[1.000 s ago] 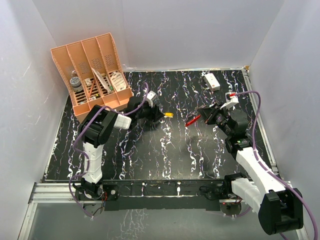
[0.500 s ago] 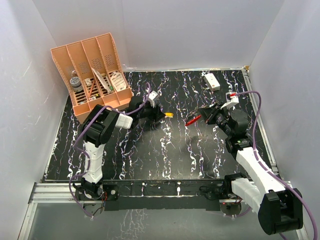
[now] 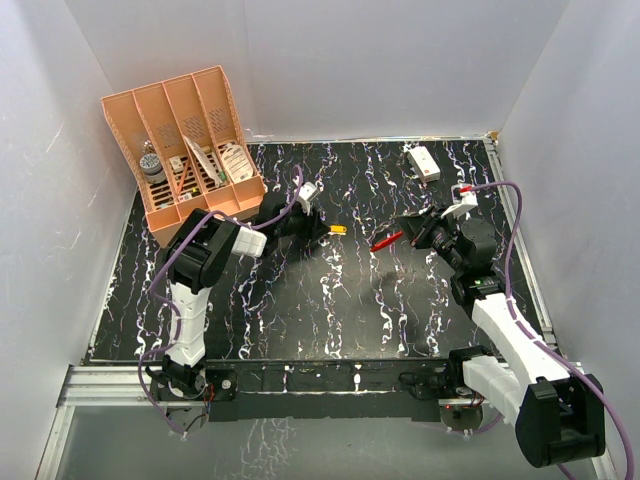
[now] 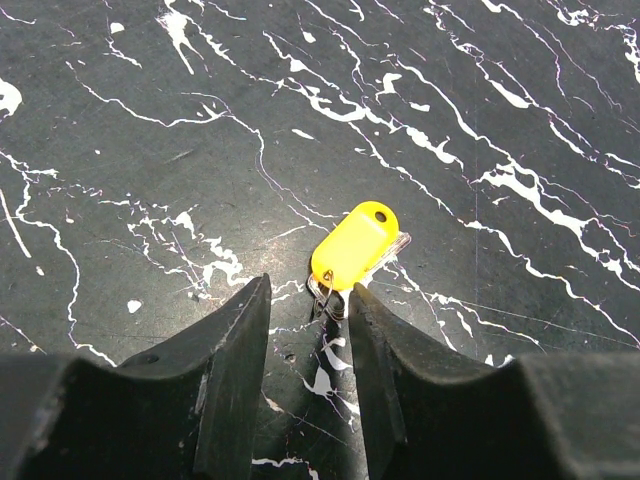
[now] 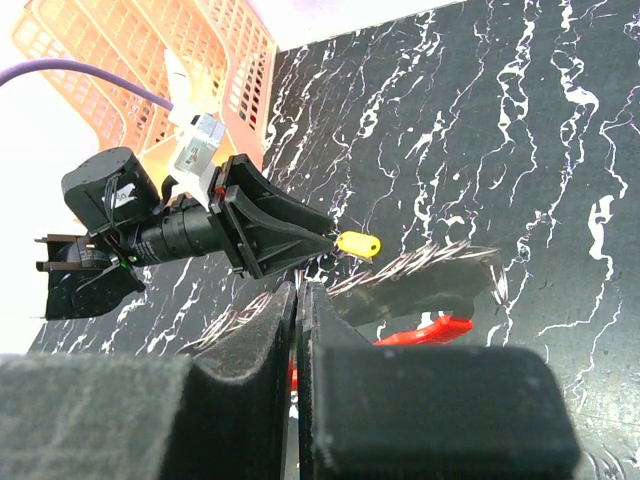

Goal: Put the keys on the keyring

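Observation:
A small key with a yellow head [image 3: 338, 229] lies flat on the black marbled table [image 3: 330, 300]. In the left wrist view the yellow head [image 4: 355, 245] sits just ahead of my left gripper [image 4: 308, 285], with a silvery metal bit at its near end level with the two fingertips. The left gripper [image 3: 318, 230] is open and low over the table. My right gripper [image 3: 408, 232] is shut on the red keyring [image 3: 385, 240] and holds it above the table, right of the key. The red band [image 5: 425, 330] sticks out to the left of the shut fingers [image 5: 270, 330]. Other keys are out of view.
An orange slotted organizer [image 3: 190, 150] with small items stands at the back left. A white rectangular box [image 3: 423, 162] lies at the back right. White walls enclose the table on three sides.
My left gripper has crept a little right toward the yellow-headed key. The right gripper with the red keyring has hardly moved.

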Tool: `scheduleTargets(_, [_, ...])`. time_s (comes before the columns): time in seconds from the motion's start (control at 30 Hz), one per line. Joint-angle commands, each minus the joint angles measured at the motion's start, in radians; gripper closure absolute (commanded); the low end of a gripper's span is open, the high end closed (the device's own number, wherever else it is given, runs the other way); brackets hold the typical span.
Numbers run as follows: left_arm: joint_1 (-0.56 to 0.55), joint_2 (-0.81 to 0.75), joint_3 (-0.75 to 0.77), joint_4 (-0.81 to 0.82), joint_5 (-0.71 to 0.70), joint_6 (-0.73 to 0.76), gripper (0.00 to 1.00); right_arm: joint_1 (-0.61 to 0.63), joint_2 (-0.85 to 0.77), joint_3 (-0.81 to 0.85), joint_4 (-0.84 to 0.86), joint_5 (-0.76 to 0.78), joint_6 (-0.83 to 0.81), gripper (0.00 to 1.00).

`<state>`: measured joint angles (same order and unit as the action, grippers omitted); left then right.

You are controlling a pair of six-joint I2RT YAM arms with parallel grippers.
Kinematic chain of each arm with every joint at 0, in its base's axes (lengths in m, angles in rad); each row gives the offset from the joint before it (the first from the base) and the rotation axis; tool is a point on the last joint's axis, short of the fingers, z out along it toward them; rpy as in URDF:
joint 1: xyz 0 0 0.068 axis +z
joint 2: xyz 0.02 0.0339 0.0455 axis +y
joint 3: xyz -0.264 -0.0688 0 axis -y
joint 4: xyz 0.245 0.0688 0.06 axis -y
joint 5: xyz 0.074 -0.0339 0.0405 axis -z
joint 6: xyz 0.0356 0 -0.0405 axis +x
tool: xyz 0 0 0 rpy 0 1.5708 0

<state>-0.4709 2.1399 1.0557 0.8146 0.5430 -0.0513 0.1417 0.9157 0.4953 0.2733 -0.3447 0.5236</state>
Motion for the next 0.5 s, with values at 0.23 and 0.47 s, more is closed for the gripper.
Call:
scheduleTargets(0.23, [-0.008,0.032,0.012,-0.024,0.029,0.01,0.69,-0.009,0.001,0.014,0.101,-0.012,-0.005,1.0])
scheduleTargets(0.47, [-0.009,0.037,0.021,-0.026,0.037,0.004,0.73,-0.01,0.004,0.015,0.1,-0.013,-0.005,1.0])
